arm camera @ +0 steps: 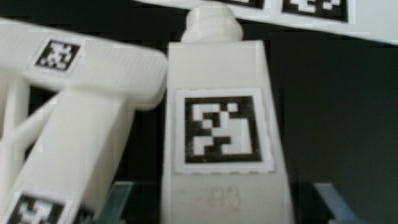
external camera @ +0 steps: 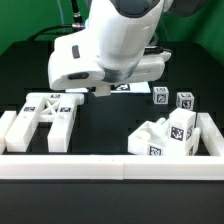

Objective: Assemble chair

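Note:
In the wrist view a white pegged leg (arm camera: 222, 95) stands lengthwise between my fingers, with a black-and-white tag on its face and a round peg at its far end. My gripper (arm camera: 224, 203) is shut on the leg's near end, and one grey finger (arm camera: 119, 200) shows on each side. Beside the leg lies another white tagged chair part (arm camera: 80, 90), close to it or touching it. In the exterior view the arm's wrist (external camera: 105, 50) hides most of the gripper and the leg. An X-braced frame (external camera: 45, 115) lies at that view's left.
A pile of white tagged parts (external camera: 165, 135) sits in the corner at the exterior view's right. Two small tagged pieces (external camera: 160, 97) (external camera: 184, 100) stand behind it. A low white border rail (external camera: 100, 165) runs along the front and the right side. The marker board (arm camera: 320, 6) lies beyond the leg.

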You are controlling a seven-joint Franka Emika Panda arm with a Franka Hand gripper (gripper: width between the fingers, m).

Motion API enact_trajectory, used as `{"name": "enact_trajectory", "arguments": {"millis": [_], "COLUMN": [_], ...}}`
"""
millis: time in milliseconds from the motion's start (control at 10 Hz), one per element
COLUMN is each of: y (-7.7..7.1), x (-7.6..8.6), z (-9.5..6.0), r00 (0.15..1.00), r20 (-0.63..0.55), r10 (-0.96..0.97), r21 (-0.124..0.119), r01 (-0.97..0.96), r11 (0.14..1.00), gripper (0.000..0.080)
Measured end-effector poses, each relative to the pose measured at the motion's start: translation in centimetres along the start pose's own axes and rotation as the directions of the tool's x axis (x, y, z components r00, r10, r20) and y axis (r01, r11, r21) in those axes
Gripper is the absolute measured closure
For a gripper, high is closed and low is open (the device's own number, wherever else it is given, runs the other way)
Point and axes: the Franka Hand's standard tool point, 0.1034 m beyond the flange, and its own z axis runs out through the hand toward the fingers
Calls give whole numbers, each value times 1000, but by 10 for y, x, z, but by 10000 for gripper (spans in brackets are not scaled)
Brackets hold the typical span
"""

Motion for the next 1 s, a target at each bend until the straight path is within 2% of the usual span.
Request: {"name": "enact_trajectory", "arguments": {"millis": [100, 400, 500, 600, 800, 1000], "y": [2, 16, 18, 22, 24, 29], "x": [0, 7, 8, 15, 14, 21], "z": [-4, -42, -46, -49, -48, -53], "r00": [998, 979, 970, 942, 906, 826], "r20": [-66, -204, -241, -335, -424, -563], "r10": [-1, -5, -2, -5, -4, -11], "r21": [-5, -15, -18, -35, -49, -70], "r01": [1, 2, -2, -8, -19, -34], "r11": [1000, 1000, 1000, 999, 999, 997], "gripper": [508, 508, 508, 508, 508, 508]}}
